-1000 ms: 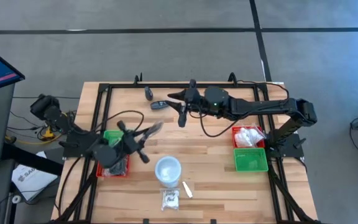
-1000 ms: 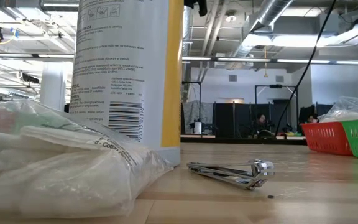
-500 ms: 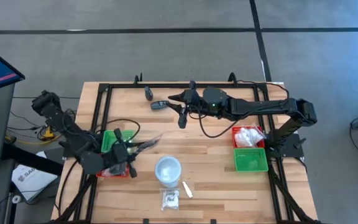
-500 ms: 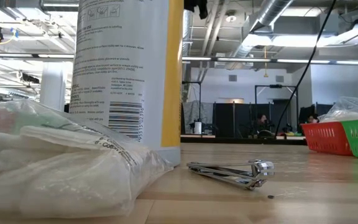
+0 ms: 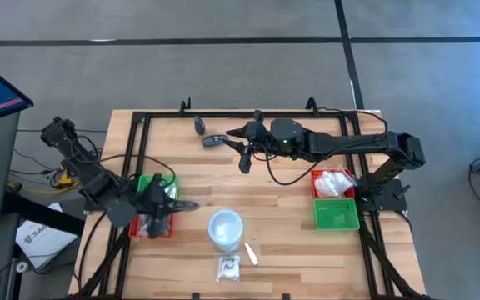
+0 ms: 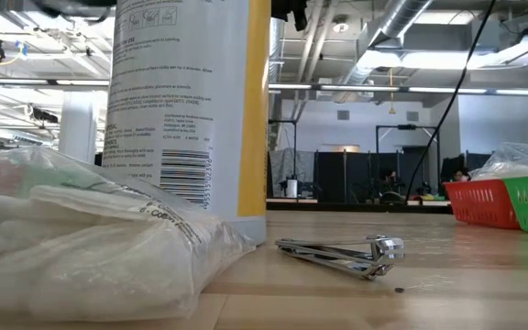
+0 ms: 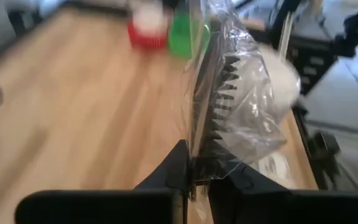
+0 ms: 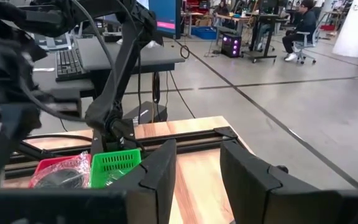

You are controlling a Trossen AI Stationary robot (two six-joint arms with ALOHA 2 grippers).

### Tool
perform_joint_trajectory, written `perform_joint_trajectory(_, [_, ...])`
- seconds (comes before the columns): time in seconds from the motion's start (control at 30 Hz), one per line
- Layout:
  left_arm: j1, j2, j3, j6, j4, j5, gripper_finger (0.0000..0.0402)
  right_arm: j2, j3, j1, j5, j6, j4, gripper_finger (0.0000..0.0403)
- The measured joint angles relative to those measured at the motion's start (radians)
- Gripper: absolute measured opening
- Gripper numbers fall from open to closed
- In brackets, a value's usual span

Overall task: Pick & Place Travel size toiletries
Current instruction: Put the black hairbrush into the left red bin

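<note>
My left gripper (image 5: 170, 205) is shut on a black comb in a clear wrapper (image 7: 219, 106), over the red and green trays (image 5: 144, 227) at the table's left. The wrapped comb (image 5: 187, 204) sticks out toward the white cup-like object (image 5: 225, 227). My right gripper (image 5: 238, 143) is open and empty at the far middle of the table, beside a small dark oblong piece (image 5: 212, 140). A second dark piece (image 5: 198, 125) lies farther back. A clear packet of white pieces (image 5: 228, 267) and a silvery stick (image 5: 251, 254) lie near the front edge. My left gripper pinches one end of the wrapped comb (image 7: 197, 163) between its two fingers, through the clear wrapper. The fingers lie roughly level and point toward the table's right, in line with the comb. The comb is lifted clear and sticks out beyond the fingertips, its teeth to one side.
A red tray holding white pieces (image 5: 333, 182) and a green tray (image 5: 336, 214) stand at the right. The low view shows a tall white and yellow bottle (image 6: 186, 101), a clear bag (image 6: 90, 247) and a nail clipper (image 6: 337, 255). A black frame (image 5: 248, 117) rims the table.
My left gripper has carried the wrapped comb toward the table's left and near edges, from beside the trays to over them. The comb has turned from slanting toward the far right to pointing at the table's right. My right arm has kept still.
</note>
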Motion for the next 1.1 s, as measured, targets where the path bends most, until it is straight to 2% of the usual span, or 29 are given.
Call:
perform_joint_trajectory(0.27, [0.0,-0.009,0.0,-0.298,-0.202,0.219,0.0023,0.0,0.0,0.0,-0.001,0.0,-0.016,0.0116])
perform_joint_trajectory(0.77, [0.0,0.0,-0.001,-0.719,-0.454,0.466,0.0024,0.0,0.0,0.0,-0.004,0.0,-0.046,0.0116])
perform_joint_trajectory(1.1, [0.0,0.003,-0.109,-0.914,-0.454,0.603,0.0024,0.0,0.0,0.0,-0.004,-0.019,-0.074,0.0116])
